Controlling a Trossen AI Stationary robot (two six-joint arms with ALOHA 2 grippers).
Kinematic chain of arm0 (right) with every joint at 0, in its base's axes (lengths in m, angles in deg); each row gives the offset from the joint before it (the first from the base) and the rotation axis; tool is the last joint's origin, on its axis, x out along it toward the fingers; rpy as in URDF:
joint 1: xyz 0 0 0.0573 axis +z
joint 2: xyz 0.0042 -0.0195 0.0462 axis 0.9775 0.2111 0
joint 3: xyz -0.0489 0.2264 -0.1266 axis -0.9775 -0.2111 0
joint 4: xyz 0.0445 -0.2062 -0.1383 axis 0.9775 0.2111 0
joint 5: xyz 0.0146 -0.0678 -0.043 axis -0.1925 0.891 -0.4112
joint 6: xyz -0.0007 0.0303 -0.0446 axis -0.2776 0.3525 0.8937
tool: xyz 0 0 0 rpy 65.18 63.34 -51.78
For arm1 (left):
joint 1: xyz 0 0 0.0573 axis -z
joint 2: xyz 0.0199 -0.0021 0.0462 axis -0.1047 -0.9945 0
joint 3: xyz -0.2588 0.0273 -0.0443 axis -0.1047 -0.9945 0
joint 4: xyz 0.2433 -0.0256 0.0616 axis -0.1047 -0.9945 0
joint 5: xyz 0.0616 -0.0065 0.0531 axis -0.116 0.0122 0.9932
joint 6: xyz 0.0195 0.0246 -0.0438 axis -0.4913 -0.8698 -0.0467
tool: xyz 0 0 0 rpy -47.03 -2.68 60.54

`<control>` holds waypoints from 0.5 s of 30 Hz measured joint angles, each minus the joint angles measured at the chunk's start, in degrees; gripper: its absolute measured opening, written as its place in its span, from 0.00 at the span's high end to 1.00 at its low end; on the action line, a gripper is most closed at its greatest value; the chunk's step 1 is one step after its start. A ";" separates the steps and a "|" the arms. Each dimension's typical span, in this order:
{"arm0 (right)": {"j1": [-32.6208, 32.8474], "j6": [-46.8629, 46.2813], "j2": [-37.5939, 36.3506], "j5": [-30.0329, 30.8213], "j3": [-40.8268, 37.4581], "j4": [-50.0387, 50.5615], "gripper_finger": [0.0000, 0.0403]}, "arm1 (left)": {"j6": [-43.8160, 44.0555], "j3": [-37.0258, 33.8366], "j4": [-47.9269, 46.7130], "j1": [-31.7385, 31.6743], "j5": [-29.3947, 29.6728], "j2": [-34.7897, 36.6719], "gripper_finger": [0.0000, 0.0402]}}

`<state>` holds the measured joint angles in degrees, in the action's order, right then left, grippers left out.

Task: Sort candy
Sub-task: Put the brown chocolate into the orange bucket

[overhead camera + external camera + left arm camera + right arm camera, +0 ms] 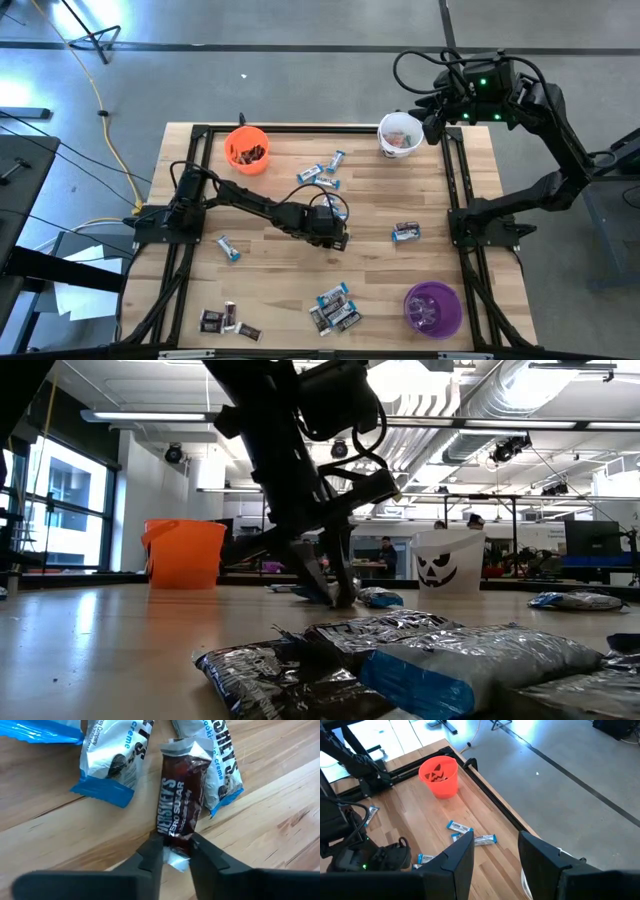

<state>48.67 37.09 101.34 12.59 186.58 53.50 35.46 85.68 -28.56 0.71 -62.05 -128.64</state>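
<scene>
from the high view we are judging the sort as partly done: dark wrappers are already lying in the orange cup (246,148), while loose candy (335,308) is sitting in clumps around the left gripper (336,238), toward the purple cup (432,308), and more near the white cup (400,135). the right gripper (432,118) is hanging just beside that white cup, waiting.

at table height, we are seeing the left gripper (342,598) down at the tabletop between the orange and white cups; big blurred wrappers are blocking the foreground, so we cannot tell the grip from here.

in the left wrist view, the fingers (150,855) are pinching the crimped end of a dark hershey's zero sugar bar (181,805), with blue-and-white cookies 'n' creme pieces (115,757) just beyond the fingertips.

in the right wrist view, the right gripper (495,850) is standing open and empty; the white cup is cut off at the edge.
</scene>
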 joint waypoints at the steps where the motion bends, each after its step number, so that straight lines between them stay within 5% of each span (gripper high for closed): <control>1: 0.01 0.00 0.00 0.00 0.01 0.00 0.63 | 0.01 0.01 0.02 0.00 0.02 -0.01 0.87; 6: 0.01 0.00 0.00 0.00 0.01 -0.01 0.63 | 0.09 -0.01 0.02 0.00 0.00 -0.04 0.96; 15: 0.02 0.01 0.00 0.00 0.00 -0.01 0.63 | 0.46 -0.10 -0.26 0.21 0.05 0.64 0.98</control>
<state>48.69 37.10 101.34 12.59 186.58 53.50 35.93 85.59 -28.82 0.92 -62.00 -128.00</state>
